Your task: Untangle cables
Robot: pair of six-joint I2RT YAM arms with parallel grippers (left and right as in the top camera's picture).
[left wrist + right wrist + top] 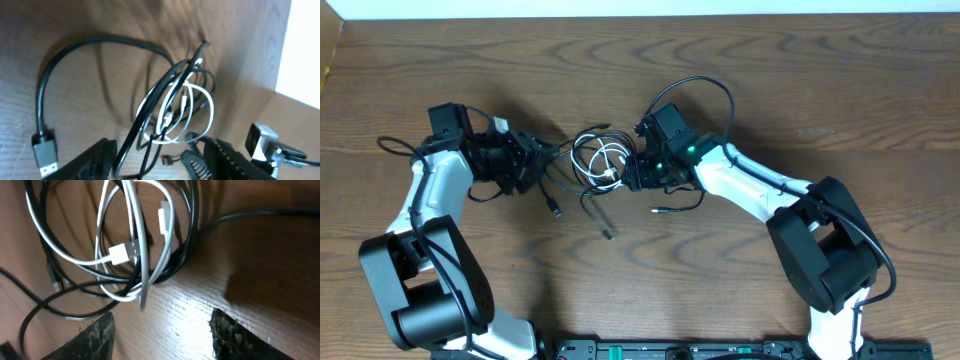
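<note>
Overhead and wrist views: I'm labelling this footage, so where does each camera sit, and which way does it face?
Overhead: fixed above the table, looking straight down. Both arms and the cables show.
Left wrist: on the left arm, looking along the left claw at the tangle. Its dark fingers frame the bottom.
Right wrist: on the right arm, looking down past the right claw. Its fingers sit low in frame.
Shared: all three show the white cable.
</note>
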